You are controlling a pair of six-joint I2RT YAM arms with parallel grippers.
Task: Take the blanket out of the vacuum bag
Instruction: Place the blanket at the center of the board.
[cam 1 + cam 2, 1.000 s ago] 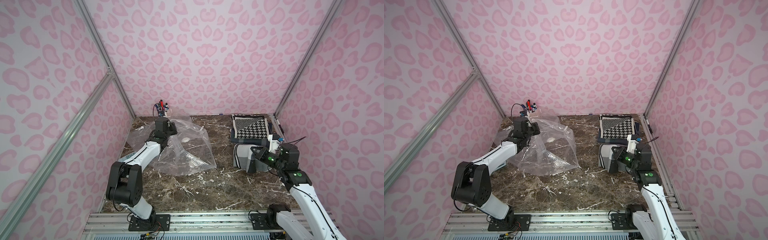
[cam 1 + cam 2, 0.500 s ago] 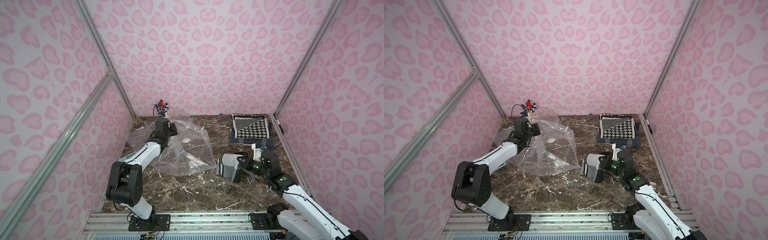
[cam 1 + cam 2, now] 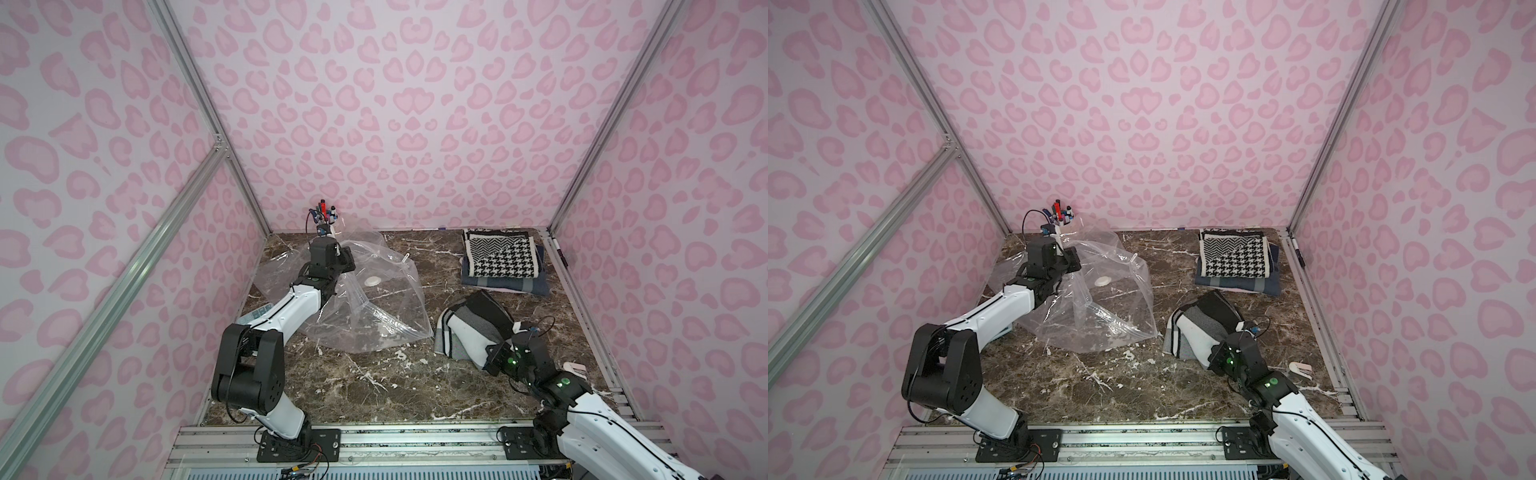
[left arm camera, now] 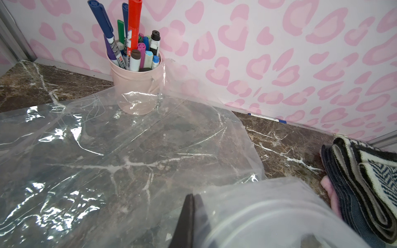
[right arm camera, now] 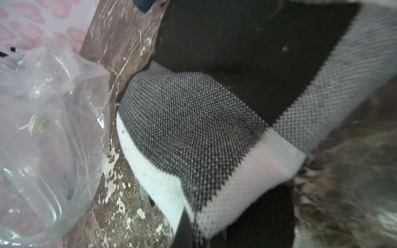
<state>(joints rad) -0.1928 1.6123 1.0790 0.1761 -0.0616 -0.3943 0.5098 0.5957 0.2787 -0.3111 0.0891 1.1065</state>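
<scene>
right gripper point(image 3: 489, 356) clamps the blanket point(image 3: 469, 324) edge, lower right; blanket looks soft, limp. left gripper point(image 4: 193, 206) pinches the thin, slippery-looking bag point(image 3: 374, 307).

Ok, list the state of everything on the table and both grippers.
vacuum bag: empty, crumpled, one edge lifted.
blanket: out of the bag, rumpled on the table.
left gripper: shut on the vacuum bag.
right gripper: shut on the blanket.
blanket stack: folded, at the back.
marker cup: upright, full.
</scene>
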